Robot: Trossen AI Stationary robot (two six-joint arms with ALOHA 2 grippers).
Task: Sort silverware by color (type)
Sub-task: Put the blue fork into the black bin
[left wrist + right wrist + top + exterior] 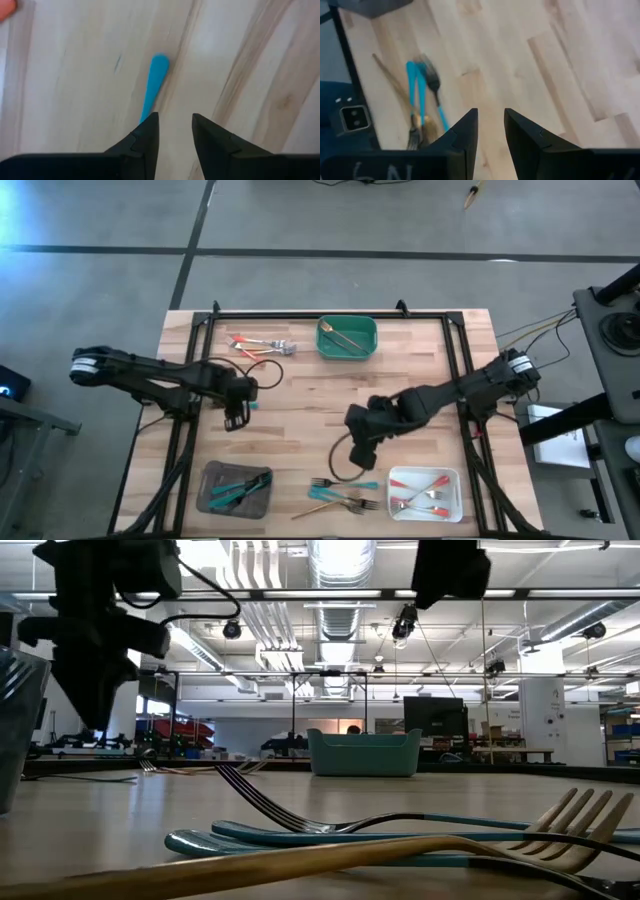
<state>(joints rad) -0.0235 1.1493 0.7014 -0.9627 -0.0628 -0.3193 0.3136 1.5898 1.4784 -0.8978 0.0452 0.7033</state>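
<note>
My left gripper (pixel 237 418) (pixel 175 120) hovers narrowly open over the left part of the table. A teal-handled piece (pixel 154 82) (pixel 252 405) lies flat on the wood, and its handle runs under one fingertip. My right gripper (pixel 360 452) (pixel 491 117), narrowly open and empty, hangs over the table's middle. A loose heap of teal-handled forks and a gold piece (pixel 340 498) (pixel 422 95) (pixel 400 835) lies near the near edge. Three red-handled pieces (pixel 260 345) lie at the far left.
A green tray (pixel 347 352) at the far edge holds a gold piece. A grey tray (pixel 212 500) at the near left holds teal pieces. A white tray (pixel 452 480) at the near right holds red-handled ones. A black frame rails the table. Bare wood lies between the arms.
</note>
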